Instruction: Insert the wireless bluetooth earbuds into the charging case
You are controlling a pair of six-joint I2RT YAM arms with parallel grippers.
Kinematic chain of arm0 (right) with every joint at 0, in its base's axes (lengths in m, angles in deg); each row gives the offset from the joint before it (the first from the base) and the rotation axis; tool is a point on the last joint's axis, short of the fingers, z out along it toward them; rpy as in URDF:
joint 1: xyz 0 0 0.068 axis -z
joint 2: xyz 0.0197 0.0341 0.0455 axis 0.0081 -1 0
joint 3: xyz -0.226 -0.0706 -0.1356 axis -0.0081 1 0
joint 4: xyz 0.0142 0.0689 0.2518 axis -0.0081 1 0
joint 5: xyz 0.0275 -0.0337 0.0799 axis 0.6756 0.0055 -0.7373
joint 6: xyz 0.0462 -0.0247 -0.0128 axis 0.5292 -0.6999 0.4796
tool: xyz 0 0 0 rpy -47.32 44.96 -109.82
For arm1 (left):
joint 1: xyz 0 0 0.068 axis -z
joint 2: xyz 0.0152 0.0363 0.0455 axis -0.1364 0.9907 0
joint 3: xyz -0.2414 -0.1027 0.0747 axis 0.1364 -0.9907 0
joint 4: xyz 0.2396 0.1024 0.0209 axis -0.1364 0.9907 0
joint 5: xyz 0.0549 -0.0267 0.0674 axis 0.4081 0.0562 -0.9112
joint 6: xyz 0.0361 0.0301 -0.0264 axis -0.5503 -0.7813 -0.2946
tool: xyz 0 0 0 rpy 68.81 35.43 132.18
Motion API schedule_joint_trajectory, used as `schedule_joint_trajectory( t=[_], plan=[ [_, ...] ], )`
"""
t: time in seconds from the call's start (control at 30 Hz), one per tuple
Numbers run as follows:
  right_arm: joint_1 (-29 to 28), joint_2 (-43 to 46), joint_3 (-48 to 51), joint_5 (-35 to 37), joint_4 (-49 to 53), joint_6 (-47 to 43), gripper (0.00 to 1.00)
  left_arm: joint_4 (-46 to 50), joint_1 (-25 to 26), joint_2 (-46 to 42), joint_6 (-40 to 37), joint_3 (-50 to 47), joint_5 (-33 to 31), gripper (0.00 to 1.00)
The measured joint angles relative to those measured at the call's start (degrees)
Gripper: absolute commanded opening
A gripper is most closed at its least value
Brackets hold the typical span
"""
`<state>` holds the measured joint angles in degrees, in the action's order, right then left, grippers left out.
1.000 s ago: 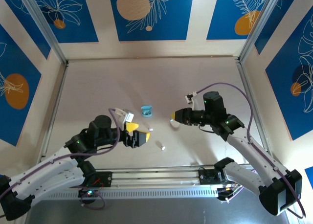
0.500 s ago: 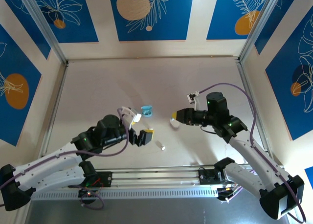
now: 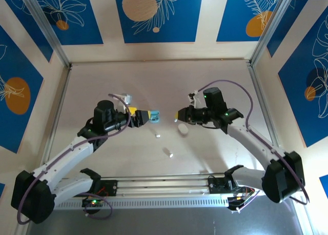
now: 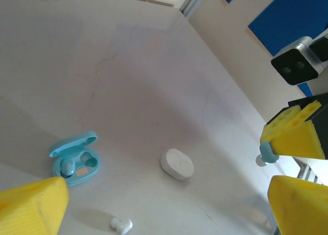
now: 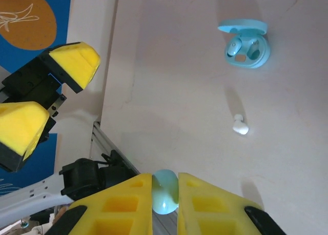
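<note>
A light blue earbud (image 5: 165, 191) is pinched between the yellow fingers of my right gripper (image 5: 165, 181), which is shut on it above the table. In the top view the right gripper (image 3: 179, 115) hangs just right of the open light blue charging case (image 3: 154, 116). The case (image 5: 247, 44) has its lid up, and one blue earbud (image 5: 236, 47) sits in a well. My left gripper (image 3: 141, 115) stands wide open just left of the case (image 4: 76, 160), holding nothing. A white earbud (image 3: 158, 136) lies loose in front of the case.
A closed white oval case (image 3: 182, 128) lies below the right gripper. Another white earbud (image 3: 168, 153) rests nearer the front rail (image 3: 164, 183). Metal frame posts and walls bound the table on the left, right and far sides.
My left arm has swung away from the near edge, up to the blue case's left side, still open. The right gripper has shifted slightly left and farther back with the blue earbud.
</note>
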<state>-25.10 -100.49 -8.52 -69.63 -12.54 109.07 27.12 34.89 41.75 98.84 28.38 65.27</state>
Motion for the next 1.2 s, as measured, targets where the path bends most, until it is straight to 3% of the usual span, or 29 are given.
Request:
schedule_joint_trajectory(
  t=[0.23,0.53,1.2],
  plan=[
    [-0.7,-10.5,-7.3,-0.1,1.2,0.3,0.16,-8.6,-1.5,0.5,0.5,-6.2,0.7,0.99],
    [0.3,-20.4,-9.5,-3.9,-0.3,8.2,0.16,-16.5,-1.7,-1.4,-0.7,-14.4,-2.1,0.99],
    [-1.8,-24.8,-13.7,-3.3,-0.5,14.2,0.16,-26.2,-1.8,4.0,-0.4,-17.8,-4.5,0.99]
  ],
)
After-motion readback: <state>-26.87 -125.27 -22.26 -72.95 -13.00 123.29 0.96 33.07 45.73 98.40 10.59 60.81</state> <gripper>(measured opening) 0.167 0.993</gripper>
